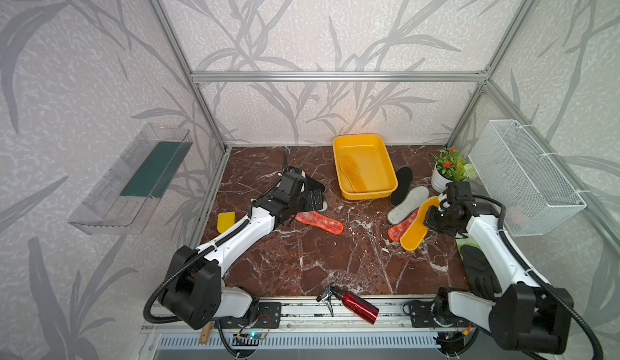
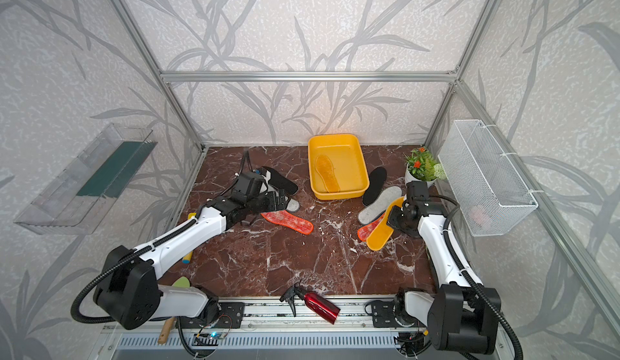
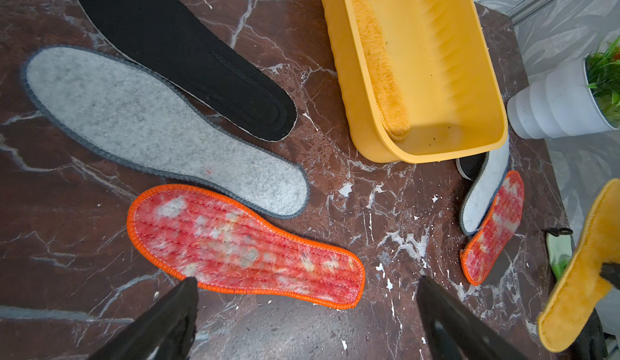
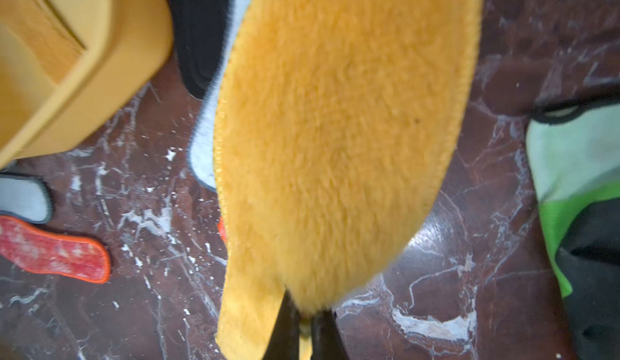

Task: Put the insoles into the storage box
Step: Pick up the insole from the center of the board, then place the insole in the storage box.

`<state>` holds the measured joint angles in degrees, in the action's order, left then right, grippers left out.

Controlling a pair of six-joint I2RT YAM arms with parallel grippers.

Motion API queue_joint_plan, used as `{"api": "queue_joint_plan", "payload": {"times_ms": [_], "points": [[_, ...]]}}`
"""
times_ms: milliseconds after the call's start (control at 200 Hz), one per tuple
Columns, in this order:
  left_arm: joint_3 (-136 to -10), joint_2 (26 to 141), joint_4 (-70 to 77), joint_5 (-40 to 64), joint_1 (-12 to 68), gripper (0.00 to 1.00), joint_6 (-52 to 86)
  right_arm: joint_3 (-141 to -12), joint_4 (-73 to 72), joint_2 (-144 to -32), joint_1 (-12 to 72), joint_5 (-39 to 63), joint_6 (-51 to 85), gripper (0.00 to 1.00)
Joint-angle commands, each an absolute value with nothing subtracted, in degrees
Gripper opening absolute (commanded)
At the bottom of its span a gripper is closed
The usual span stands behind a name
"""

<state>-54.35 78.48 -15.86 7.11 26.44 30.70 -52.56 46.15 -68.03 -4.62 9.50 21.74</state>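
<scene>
- Since the right gripper (image 4: 306, 313) has its jaws pressed tight on the side edge of the yellow insole (image 4: 335, 123), near its middle, the job now looks like carrying that insole to the yellow box (image 1: 367, 194).
- The box sits past this gripper and off to its left, near it but not touching.
- A second yellow insole (image 1: 352, 173) lies inside the box, along one side.
- I think the gripper should go up high first, so the floppy ends clear the rim.
- I cannot tell if those hanging ends touch the table (image 1: 318, 257).
- It should let go only when most of the insole is over the bare floor of the box.
- A red insole (image 1: 401, 230), a grey insole (image 1: 407, 205) and a black insole (image 1: 401, 181) lie just under and past this gripper. Going straight up would keep them from being dragged.
- The held insole is soft and furry, orange-yellow, with a stitched edge. It bends under its own weight.
- The left gripper (image 3: 307, 278) is spread wide and holds nothing.
- Another red insole (image 3: 245, 244) lies right below the left gripper. Another grey insole (image 3: 161, 127) and another black insole (image 3: 181, 49) lie just past it.
</scene>
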Motion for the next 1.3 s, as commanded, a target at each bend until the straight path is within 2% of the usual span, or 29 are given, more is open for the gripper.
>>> {"api": "queue_joint_plan", "payload": {"times_ms": [0, 225, 475, 680, 855, 1295], "points": [[-53.5, 76.7, -16.2, 6.6, 25.9, 0.99, 31.8, -56.6, 44.5, -66.4, -3.4, 11.1, 19.1, 0.0], [-53.5, 76.7, -16.4, 7.5, 25.3, 0.99, 32.4, -67.7, 44.5, -69.5, 5.9, 4.2, 15.0, 0.0], [-53.4, 76.3, -17.0, 7.7, 24.9, 0.99, 32.4, -85.1, 45.5, -81.0, 14.1, -3.6, 6.0, 0.0], [-53.1, 75.5, -17.4, 7.9, 24.7, 0.99, 32.6, -98.3, 45.4, -92.3, 15.2, -1.8, -0.6, 0.0], [-52.9, 74.9, -17.8, 7.6, 24.6, 0.99, 32.8, -109.9, 48.0, -104.3, 17.2, -4.4, -5.7, 0.0], [-53.9, 74.1, -20.0, 6.7, 24.2, 0.99, 32.5, -136.2, 57.2, -131.8, 17.7, -9.4, -9.8, 0.0]]}}
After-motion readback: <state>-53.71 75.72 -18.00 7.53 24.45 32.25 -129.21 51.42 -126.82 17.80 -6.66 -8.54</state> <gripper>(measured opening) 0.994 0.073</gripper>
